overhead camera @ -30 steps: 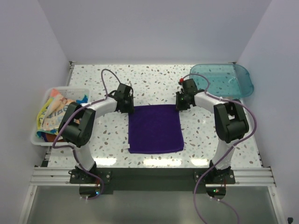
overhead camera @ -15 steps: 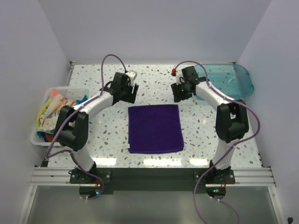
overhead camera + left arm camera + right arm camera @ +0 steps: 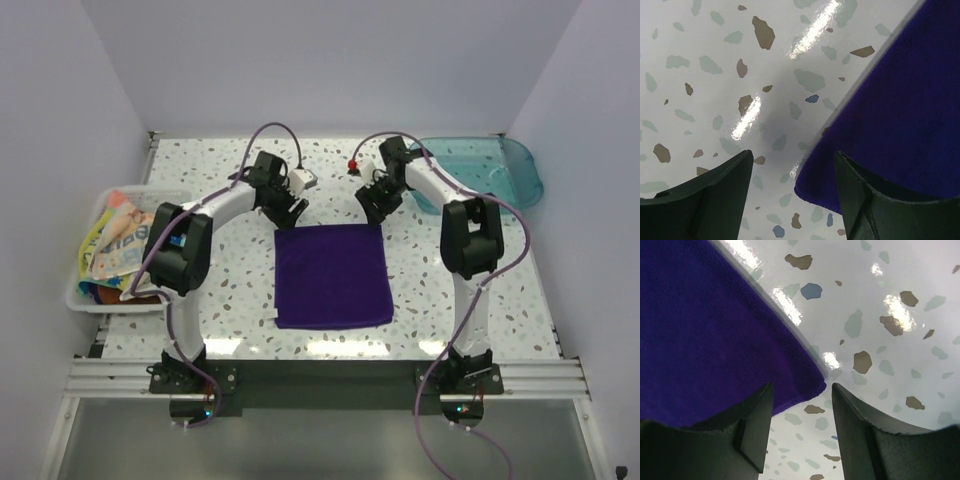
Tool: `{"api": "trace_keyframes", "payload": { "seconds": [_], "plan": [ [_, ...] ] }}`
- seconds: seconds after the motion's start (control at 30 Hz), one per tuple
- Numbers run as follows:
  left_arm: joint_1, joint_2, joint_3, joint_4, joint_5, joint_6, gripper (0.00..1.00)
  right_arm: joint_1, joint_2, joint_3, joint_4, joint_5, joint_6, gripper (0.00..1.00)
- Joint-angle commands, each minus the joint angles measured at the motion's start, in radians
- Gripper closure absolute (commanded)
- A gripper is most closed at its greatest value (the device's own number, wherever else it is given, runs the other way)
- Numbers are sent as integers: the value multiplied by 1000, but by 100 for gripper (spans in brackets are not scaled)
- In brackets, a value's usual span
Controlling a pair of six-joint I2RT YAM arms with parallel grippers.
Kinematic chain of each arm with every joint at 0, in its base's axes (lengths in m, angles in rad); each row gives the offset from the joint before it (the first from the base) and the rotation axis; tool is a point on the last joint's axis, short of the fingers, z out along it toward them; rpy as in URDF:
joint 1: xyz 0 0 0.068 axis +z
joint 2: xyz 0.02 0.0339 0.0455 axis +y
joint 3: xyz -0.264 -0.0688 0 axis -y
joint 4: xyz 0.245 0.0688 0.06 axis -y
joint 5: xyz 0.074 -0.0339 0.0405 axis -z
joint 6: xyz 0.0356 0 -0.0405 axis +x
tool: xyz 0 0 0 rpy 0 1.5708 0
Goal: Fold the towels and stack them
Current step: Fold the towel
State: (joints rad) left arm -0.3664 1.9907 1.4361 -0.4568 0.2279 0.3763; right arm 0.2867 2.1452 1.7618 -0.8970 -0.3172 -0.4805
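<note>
A plain deep purple towel lies folded flat in a near-square in the middle of the table. My left gripper hovers at its far left corner, open. In the left wrist view the corner of the towel lies below the gap of the gripper, ungripped. My right gripper hovers at the far right corner, also open. The right wrist view shows the towel corner just under the gripper. More towels, printed and coloured, are heaped in a bin on the left.
The clear bin stands at the table's left edge. A teal tray sits at the back right corner. Speckled tabletop stretches behind the towel, and grey walls close in the sides and back.
Both grippers have opened and let go of the towel's far edge. They lifted back from it, then turned so their fingers point down at the far corners. The towel has stayed put.
</note>
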Motion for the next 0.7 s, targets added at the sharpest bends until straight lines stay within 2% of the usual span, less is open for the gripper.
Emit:
{"api": "trace_keyframes", "payload": {
  "seconds": [0.0, 0.33, 0.43, 0.53, 0.57, 0.67],
  "plan": [
    [17, 17, 73, -62, 80, 111, 30, -6, 54, 100, -109, -77, -101, 46],
    [20, 86, 121, -115, 129, 138, 32, -6, 160, 176, -151, -75, -130, 50],
    [21, 94, 116, -117, 122, 142, 33, -6, 174, 171, -160, -77, -136, 57],
    [23, 99, 119, -128, 128, 145, 33, -6, 183, 157, -161, -63, -141, 69],
    [23, 100, 127, -132, 131, 147, 33, -6, 185, 153, -158, -59, -141, 77],
    [26, 105, 133, -138, 131, 153, 34, -6, 196, 156, -169, -59, -142, 92]
  ]
}}
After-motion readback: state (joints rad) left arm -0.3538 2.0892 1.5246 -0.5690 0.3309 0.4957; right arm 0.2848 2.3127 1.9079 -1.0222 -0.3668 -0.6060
